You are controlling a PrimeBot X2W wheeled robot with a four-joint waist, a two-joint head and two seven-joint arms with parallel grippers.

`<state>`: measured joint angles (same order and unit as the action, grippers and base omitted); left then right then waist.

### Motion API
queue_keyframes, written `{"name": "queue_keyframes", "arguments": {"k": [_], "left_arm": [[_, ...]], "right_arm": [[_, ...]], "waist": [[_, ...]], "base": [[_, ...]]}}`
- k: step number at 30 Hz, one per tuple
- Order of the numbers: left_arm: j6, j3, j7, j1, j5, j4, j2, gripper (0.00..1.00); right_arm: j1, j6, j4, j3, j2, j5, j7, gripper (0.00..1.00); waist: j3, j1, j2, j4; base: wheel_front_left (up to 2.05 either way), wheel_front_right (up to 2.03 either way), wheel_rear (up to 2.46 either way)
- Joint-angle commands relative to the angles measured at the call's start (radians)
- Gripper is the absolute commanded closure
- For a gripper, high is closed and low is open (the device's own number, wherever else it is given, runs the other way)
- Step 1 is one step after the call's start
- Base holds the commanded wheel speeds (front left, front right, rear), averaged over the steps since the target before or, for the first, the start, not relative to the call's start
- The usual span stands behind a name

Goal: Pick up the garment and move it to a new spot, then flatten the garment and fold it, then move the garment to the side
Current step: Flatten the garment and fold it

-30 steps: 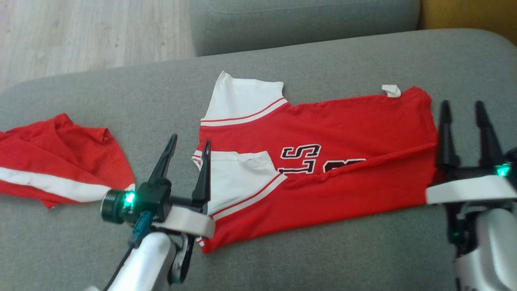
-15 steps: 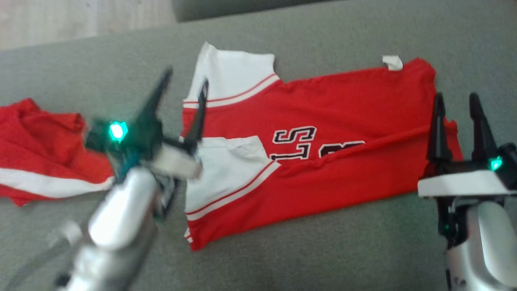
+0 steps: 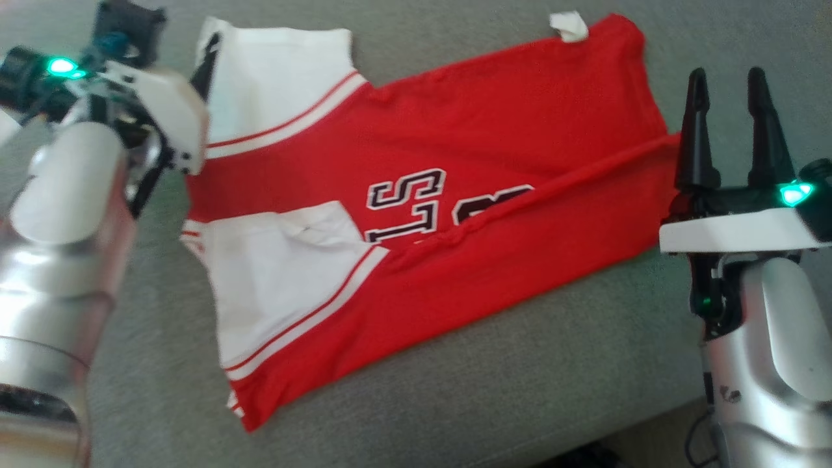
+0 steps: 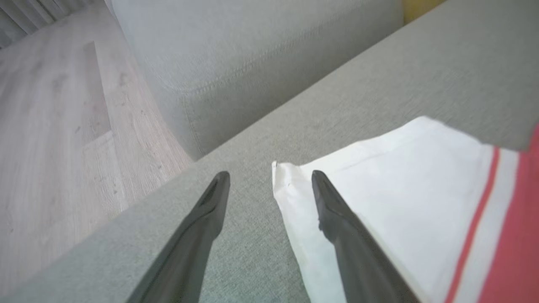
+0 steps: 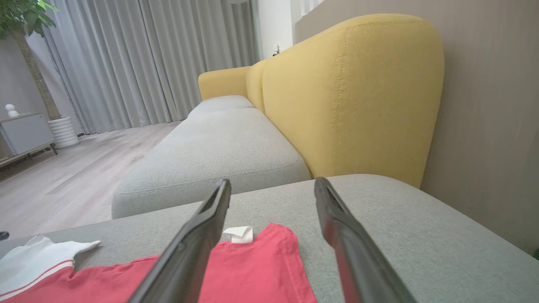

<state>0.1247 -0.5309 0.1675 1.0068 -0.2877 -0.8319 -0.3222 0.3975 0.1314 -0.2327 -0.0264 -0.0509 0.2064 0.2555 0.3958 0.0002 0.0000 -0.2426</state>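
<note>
Left hand (image 4: 269,176): spread, empty, white sleeve (image 4: 400,181) edge between my fingers (image 4: 202,229).
Garment (image 3: 468,143): flat on the sofa seat (image 3: 520,370), long axis left to right, spanning both hands.
Right hand (image 3: 725,77): spread, empty, just beside its right end; left is closer in.

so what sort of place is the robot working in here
Probably a living room, or a mock-up of one: a grey fabric sofa seat with a yellow upholstered backrest, long grey curtains, and a pale wood-plank floor.
</note>
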Motion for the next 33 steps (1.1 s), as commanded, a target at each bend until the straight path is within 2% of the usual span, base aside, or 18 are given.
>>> {"name": "queue_keyframes", "arguments": {"k": [1,5,15,16,17,18,19,22,26,27,29,33], "left_arm": [[0.003,0.018,0.02,0.055,-0.014,0.003,-0.051,0.0],[0.005,-0.004,0.05,0.091,-0.047,-0.057,-0.07,0.0],[0.006,-0.067,0.075,0.124,-0.128,-0.132,-0.072,0.0],[0.006,-0.076,0.082,0.125,-0.137,-0.136,-0.068,0.13],[0.006,-0.076,0.082,0.125,-0.137,-0.136,-0.068,0.13],[0.006,-0.086,0.088,0.125,-0.148,-0.136,-0.064,0.62],[0.006,-0.096,0.087,0.126,-0.158,-0.133,-0.061,1.0],[0.006,-0.121,0.049,0.135,-0.175,-0.115,-0.056,1.0],[0.006,-0.134,-0.065,0.147,-0.178,-0.088,-0.029,1.0],[0.006,-0.144,-0.133,0.146,-0.17,-0.066,-0.006,1.0],[0.006,-0.152,-0.197,0.138,-0.166,-0.04,0.018,1.0],[0.006,-0.186,-0.282,0.108,-0.152,0.034,0.055,1.0]], "right_arm": [[0.021,-0.001,0.04,0.023,0.0,0.012,0.006,0.0],[0.027,-0.001,0.046,0.03,0.001,0.031,0.006,0.0],[0.025,-0.001,0.046,0.03,0.001,0.045,0.006,0.0],[0.025,-0.001,0.046,0.029,0.001,0.042,0.006,0.0],[0.025,-0.001,0.046,0.029,0.001,0.042,0.006,0.0],[0.025,-0.001,0.045,0.027,0.001,0.036,0.006,0.0],[0.027,-0.001,0.043,0.025,0.001,0.029,0.006,0.0],[0.037,-0.001,0.039,0.015,0.001,-0.014,0.006,0.0],[0.062,-0.001,0.019,-0.001,-0.027,-0.06,-0.002,0.0],[0.078,-0.001,0.005,0.002,-0.065,-0.066,-0.041,0.0],[0.093,-0.001,-0.008,0.01,-0.114,-0.067,-0.094,0.0],[0.117,-0.001,-0.045,0.019,-0.211,-0.042,-0.236,0.0]], "waist": [[0.046,-0.0002,0.0,-0.049],[0.062,-0.0002,0.0,-0.072],[0.07,-0.0002,0.0,-0.088],[0.071,-0.0002,0.0,-0.088],[0.071,-0.0002,0.0,-0.088],[0.072,-0.0002,0.0,-0.086],[0.072,-0.0002,0.0,-0.084],[0.066,-0.0002,0.0,-0.066],[0.036,-0.0002,0.0,-0.017],[0.015,-0.0002,0.0,0.015],[-0.007,-0.0002,0.0,0.051],[-0.041,-0.0002,0.0,0.129]], "base": [[0.0,0.0,0.0],[0.0,0.0,0.0],[0.0,0.0,0.0],[0.0,0.0,0.0],[0.0,0.0,0.0],[0.0,0.0,0.0],[0.0,0.0,0.0],[0.0,0.0,0.0],[0.0,0.0,0.0],[0.0,0.0,0.0],[0.0,0.0,0.0],[0.0,0.0,0.0]]}}
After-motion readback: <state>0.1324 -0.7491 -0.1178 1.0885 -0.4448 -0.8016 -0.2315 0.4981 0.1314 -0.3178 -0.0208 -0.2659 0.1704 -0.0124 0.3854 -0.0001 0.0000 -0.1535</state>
